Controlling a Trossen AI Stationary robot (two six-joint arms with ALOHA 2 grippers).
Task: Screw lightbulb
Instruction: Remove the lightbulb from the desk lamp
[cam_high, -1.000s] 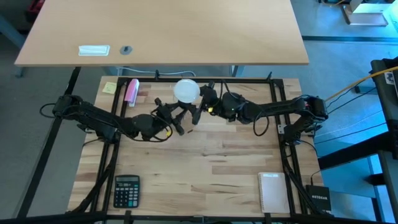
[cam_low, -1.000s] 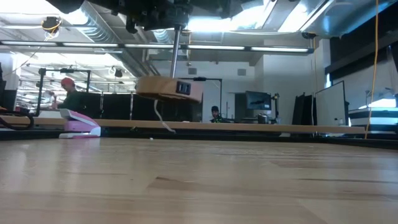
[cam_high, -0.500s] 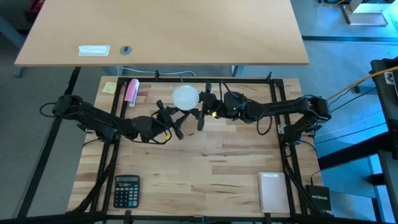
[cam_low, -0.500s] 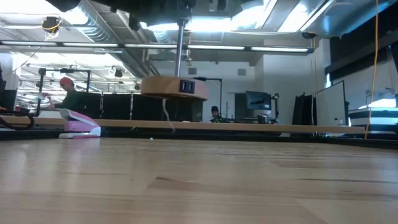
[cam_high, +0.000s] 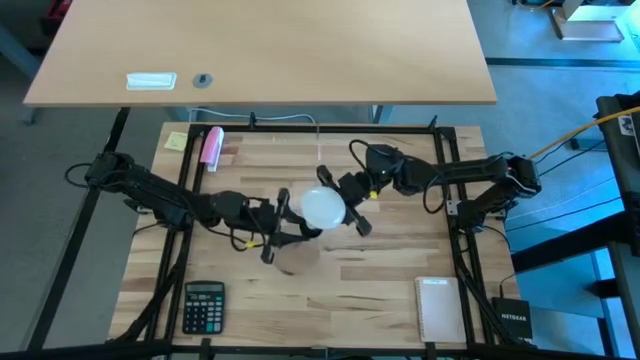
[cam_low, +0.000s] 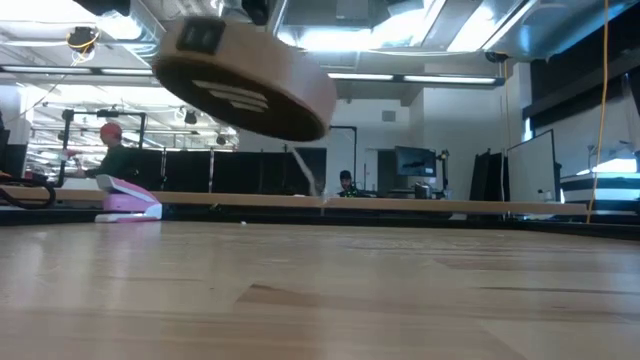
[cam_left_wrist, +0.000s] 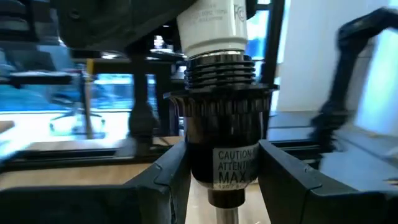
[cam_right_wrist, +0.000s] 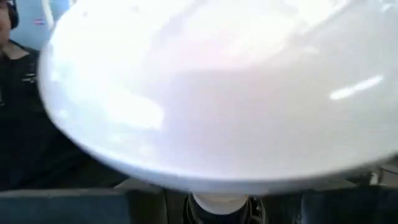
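Where the wooden desk (cam_high: 330, 270) fronts a dim lab room, the lightbulb (cam_high: 323, 207) hangs mid-desk, base in a black socket (cam_left_wrist: 225, 149) grasped by the left gripper (cam_high: 283, 222). Right gripper (cam_high: 345, 205) clasps the bulb's neck; its fingertips hidden.

The lightbulb (cam_high: 322, 207) covers the right hand's fingertips (cam_high: 340, 205) from above; in the right wrist view its globe (cam_right_wrist: 217, 87) runs past the frame edges. In the left wrist view the black socket (cam_left_wrist: 224, 152) has its rod cut off below, its caution label (cam_left_wrist: 236, 168) only partly legible. The wooden disc (cam_low: 245, 85) is wholly in view near the low view's top
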